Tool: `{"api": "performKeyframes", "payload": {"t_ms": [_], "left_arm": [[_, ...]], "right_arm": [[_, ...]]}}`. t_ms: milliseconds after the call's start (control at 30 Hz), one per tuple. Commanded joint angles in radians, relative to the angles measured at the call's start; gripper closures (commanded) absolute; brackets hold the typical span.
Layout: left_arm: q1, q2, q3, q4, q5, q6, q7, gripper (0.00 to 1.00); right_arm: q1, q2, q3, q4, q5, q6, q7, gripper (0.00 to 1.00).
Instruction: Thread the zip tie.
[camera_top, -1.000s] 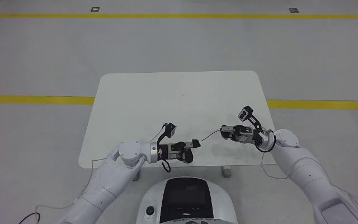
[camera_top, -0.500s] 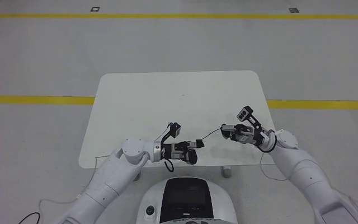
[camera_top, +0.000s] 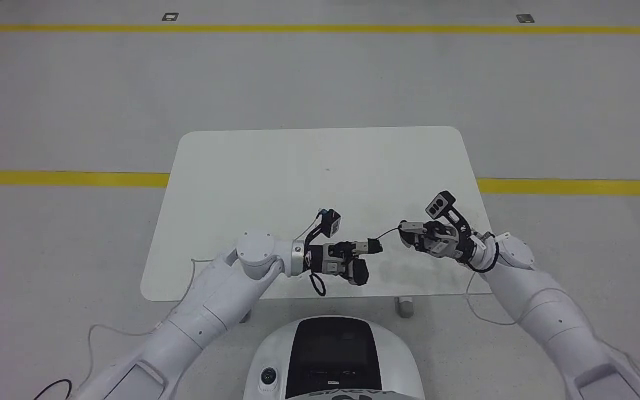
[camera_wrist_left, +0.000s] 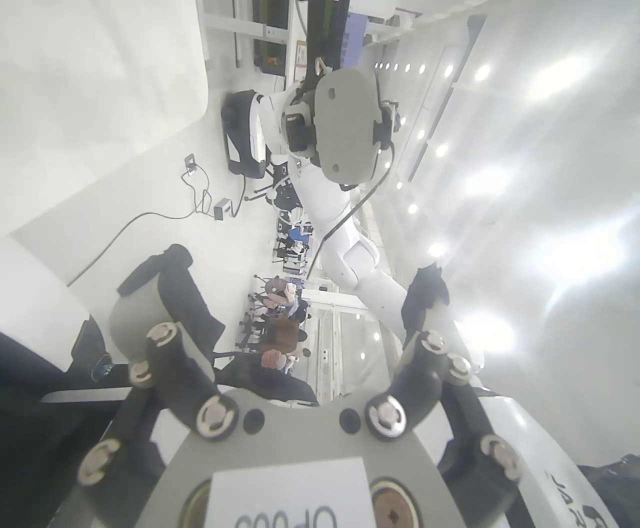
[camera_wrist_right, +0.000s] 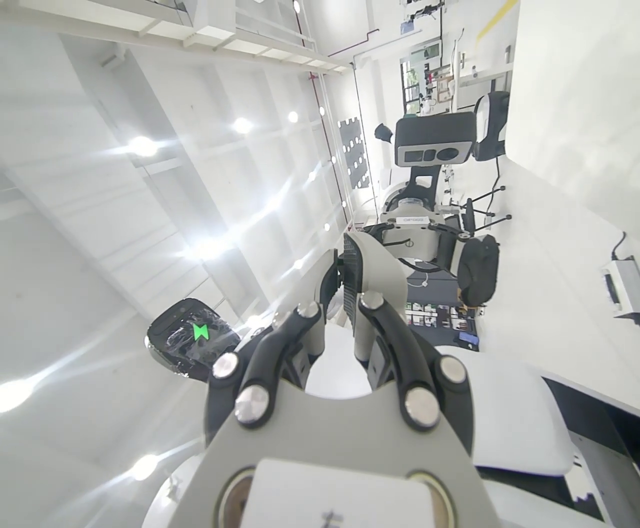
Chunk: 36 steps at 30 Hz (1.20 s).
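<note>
Zip tie (camera_top: 382, 236): a thin, dark, flexible strip that is curving between your two grippers over the near part of the smooth white table (camera_top: 250, 180), which has rounded corners. Your right gripper (camera_top: 405, 232) is pinching one end of it, with the ribbed grey pads (camera_wrist_right: 353, 272) drawn almost together. Your left gripper (camera_wrist_left: 287, 280) is standing wide apart with its black-tipped grey fingers gripping nothing, and the strip's free end is hanging just beside it; you cannot tell whether they touch.
</note>
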Motion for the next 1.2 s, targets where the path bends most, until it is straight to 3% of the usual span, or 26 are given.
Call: {"api": "performKeyframes", "payload": {"t_ms": [0, 167, 367, 733, 900, 1167], "left_arm": [[0.000, 0.000, 0.000, 0.000, 0.000, 0.000, 0.000, 0.00], [0.009, -0.007, 0.010, -0.008, -0.018, -0.006, 0.096, 0.00], [-0.001, -0.023, 0.030, 0.018, -0.068, 0.003, 0.192, 0.00], [-0.005, -0.028, 0.037, 0.026, -0.088, -0.013, 0.188, 0.00], [0.005, -0.029, 0.044, 0.009, -0.089, -0.013, 0.212, 0.00], [-0.005, -0.034, 0.057, 0.019, -0.099, -0.015, 0.211, 0.00]], "right_arm": [[0.000, 0.000, 0.000, 0.000, 0.000, 0.000, 0.000, 1.00], [-0.020, -0.004, 0.008, -0.034, 0.006, 0.025, -0.027, 1.00], [-0.028, -0.015, 0.016, -0.025, 0.031, 0.055, 0.000, 1.00], [-0.023, -0.023, 0.016, -0.008, 0.028, 0.060, -0.006, 1.00], [-0.045, -0.024, 0.027, -0.052, 0.007, 0.076, -0.052, 1.00], [-0.064, -0.026, 0.053, -0.076, -0.020, 0.094, -0.063, 1.00]]}}
